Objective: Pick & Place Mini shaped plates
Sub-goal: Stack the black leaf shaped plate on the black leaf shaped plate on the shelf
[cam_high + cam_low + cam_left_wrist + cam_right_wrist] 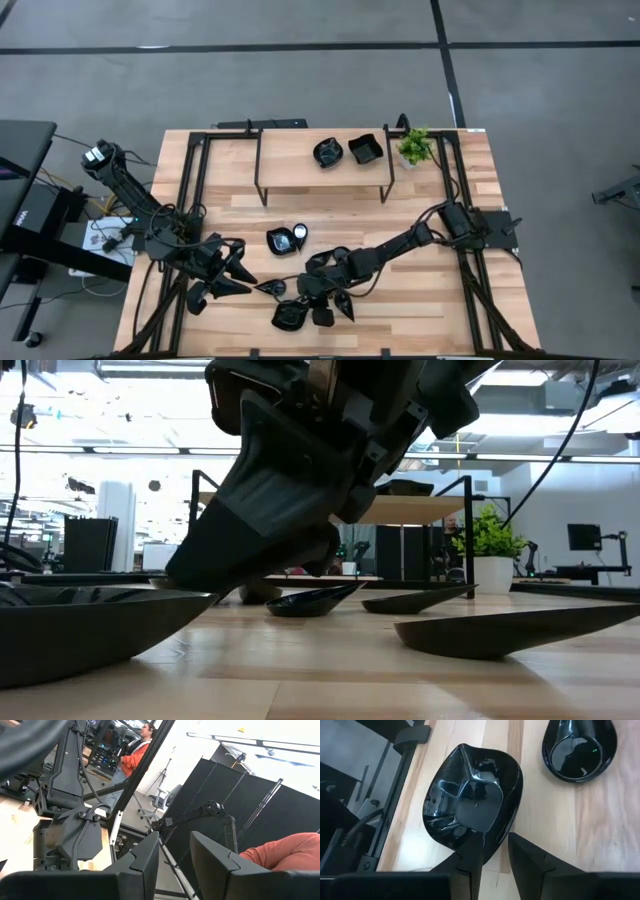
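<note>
Black glossy plate (pixel 470 800), leaf-ish with a folded ridge, is lying at the near edge of the counter (pixel 420 300), and the right gripper (pixel 495 851) is sitting over its rim, fingers (pixel 470 857) part open and straddling the edge, not yet clamping as far as I can tell. A second plate (pixel 579 750) is sitting just beside it, two more on the raised shelf (pixel 320 180) near the green plant (pixel 415 147). Left gripper (pixel 175 857) is waiting at the near-left corner, part open, holding nothing. Risk: glazed, curved rim is looking slippery, so a thin-edge pinch could be squirting it off the counter edge or knocking the neighbour plate. Wood counter is smooth, offering little friction.
</note>
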Controlling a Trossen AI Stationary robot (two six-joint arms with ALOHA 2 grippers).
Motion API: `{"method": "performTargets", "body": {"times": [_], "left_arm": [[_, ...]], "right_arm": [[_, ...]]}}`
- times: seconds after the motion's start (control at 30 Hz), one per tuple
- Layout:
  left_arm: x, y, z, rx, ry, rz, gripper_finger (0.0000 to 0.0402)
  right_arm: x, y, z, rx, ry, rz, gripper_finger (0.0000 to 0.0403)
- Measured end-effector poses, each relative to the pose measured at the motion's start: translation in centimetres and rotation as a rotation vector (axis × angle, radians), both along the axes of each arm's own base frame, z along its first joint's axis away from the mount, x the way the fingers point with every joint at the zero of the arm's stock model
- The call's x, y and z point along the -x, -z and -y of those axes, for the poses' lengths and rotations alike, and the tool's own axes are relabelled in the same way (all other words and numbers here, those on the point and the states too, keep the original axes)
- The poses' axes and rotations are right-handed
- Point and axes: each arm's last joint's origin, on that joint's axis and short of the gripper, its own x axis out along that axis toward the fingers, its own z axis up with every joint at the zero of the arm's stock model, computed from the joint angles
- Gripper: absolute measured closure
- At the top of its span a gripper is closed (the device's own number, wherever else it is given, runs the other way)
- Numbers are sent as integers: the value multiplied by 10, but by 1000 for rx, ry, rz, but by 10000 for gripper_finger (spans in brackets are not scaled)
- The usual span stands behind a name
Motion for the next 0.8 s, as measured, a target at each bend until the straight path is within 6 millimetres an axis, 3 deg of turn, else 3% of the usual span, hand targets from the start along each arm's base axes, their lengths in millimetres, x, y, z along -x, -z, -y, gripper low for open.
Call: {"method": "performTargets", "body": {"times": [0.8], "left_arm": [[0, 0, 0, 0, 0, 0, 289]], "right_arm": [[1, 0, -1, -38, -26, -21, 315]]}}
